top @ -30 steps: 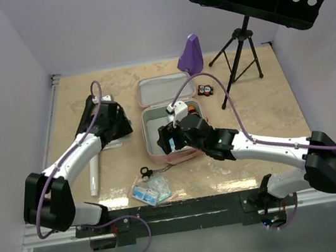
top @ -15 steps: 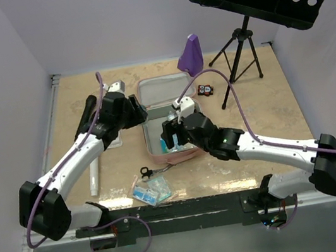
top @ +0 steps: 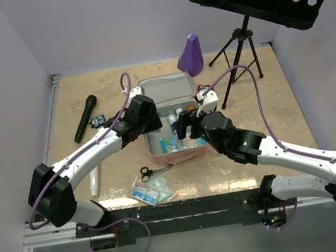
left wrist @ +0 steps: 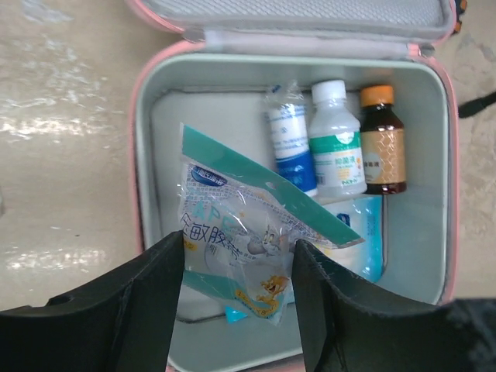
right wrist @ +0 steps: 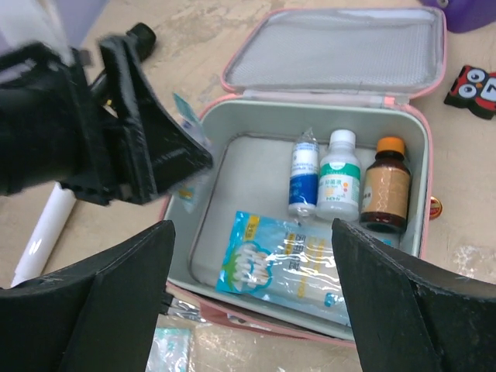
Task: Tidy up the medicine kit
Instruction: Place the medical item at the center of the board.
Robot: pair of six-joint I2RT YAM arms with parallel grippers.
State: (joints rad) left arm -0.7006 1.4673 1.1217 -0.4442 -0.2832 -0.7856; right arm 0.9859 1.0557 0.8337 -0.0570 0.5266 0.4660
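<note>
Here's the medicine kit (top: 163, 89), wide open in the middle of the worktop (top: 274, 109), lid thrown back to the far side so both arms can reach in. The left claw (left wrist: 236, 244) is pinched on a clear teal-striped packet (left wrist: 232, 205), dangling it over the tray's left half, where I'd say there's room. Three bottles (left wrist: 335, 143) line the far wall, and a blue pouch (right wrist: 283, 263) lies flat on the near side. The right claw (right wrist: 252, 232) hovers above, spread wide, holding nothing, probably keeping clear.

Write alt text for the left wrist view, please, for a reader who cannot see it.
The left pincer holds a clear printed packet over the open pink medicine kit. Inside, three bottles sit side by side, with a second packet on the floor.
</note>
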